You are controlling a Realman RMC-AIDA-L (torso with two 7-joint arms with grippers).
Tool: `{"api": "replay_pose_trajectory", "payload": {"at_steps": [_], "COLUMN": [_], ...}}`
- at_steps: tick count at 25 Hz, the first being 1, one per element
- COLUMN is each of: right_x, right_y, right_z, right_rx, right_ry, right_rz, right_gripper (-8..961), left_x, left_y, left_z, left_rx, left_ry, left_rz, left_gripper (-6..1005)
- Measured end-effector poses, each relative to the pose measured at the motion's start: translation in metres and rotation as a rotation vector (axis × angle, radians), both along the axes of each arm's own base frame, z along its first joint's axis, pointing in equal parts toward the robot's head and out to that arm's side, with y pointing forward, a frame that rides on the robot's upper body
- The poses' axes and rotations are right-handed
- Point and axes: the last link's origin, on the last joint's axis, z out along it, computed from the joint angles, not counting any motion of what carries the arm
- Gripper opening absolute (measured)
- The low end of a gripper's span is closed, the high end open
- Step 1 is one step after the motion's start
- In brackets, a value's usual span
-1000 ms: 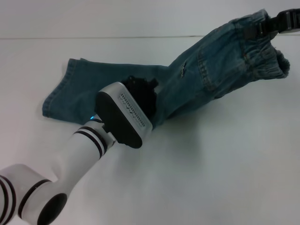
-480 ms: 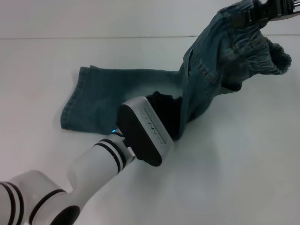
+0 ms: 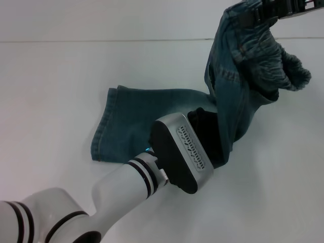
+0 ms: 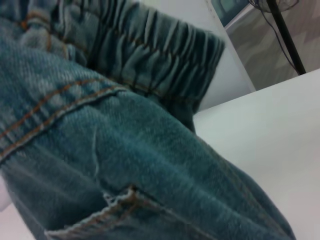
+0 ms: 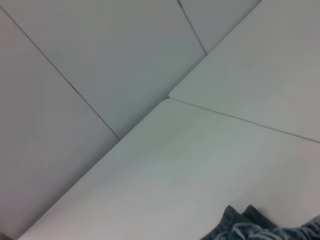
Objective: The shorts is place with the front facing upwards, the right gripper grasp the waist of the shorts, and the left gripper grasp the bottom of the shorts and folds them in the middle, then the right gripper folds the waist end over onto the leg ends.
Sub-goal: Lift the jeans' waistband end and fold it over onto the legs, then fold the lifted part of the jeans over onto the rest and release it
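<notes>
Head view: my right gripper (image 3: 263, 11) is up at the desk's far right corner, clamped shut on the waist of the shorts (image 3: 276, 63), and the ruffled band hangs bunched below it. The shorts (image 3: 223, 106) drape down from there to the desk (image 3: 61, 76); the bottom of the shorts (image 3: 104, 126) lies flat near the desk's middle. My left gripper (image 3: 205, 134) is low beside the hanging denim, its fingers buried in the fold, so I cannot tell whether they pinch cloth. Left wrist view: mostly denim close up, the elastic band (image 4: 150, 55) and orange pocket stitching; no fingers visible. Right wrist view: bare desk and wall seams, a scrap of denim (image 5: 250, 225) at the edge. Judgement: the waist should travel over toward the hems with the cloth kept taut and high enough to clear the left wrist, or the fold will twist.
</notes>
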Motion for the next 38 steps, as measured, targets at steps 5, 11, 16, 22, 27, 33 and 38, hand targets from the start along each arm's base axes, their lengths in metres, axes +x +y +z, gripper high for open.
{"api": "replay_pose_trajectory", "payload": {"at_steps": [5,11,16,22,27,33,38], "right_x": [0.003,0.006,0.006,0.001,-0.017,-0.044,-0.067], "right_y": [0.000,0.001,0.004,0.011,0.020,0.029,0.028], "right_z": [-0.002,-0.005,-0.012,-0.024,-0.043,-0.092,-0.132], "right_rx": [-0.001,-0.003,-0.012,-0.026,-0.050,-0.118,-0.161], "right_ry": [-0.010,-0.015,-0.031,-0.045,-0.088,-0.183,-0.278], "right_rz": [0.001,-0.007,-0.008,-0.004,0.041,0.118,0.214], "right_gripper": [100,101,101,100,101,100,100], "left_x": [-0.011,-0.042,-0.069,-0.111,-0.142,-0.170,-0.183], "left_y": [0.005,0.005,0.000,-0.005,-0.017,-0.036,-0.049], "left_z": [0.012,0.038,0.069,0.114,0.144,0.167,0.178], "left_rx": [0.076,0.151,0.201,0.172,0.169,0.267,0.340], "left_ry": [-0.071,-0.242,-0.460,-0.694,-0.743,-0.757,-0.781], "left_rz": [0.080,0.190,0.259,0.355,0.387,0.427,0.451], "left_gripper": [21,22,23,25,26,29,37]}}
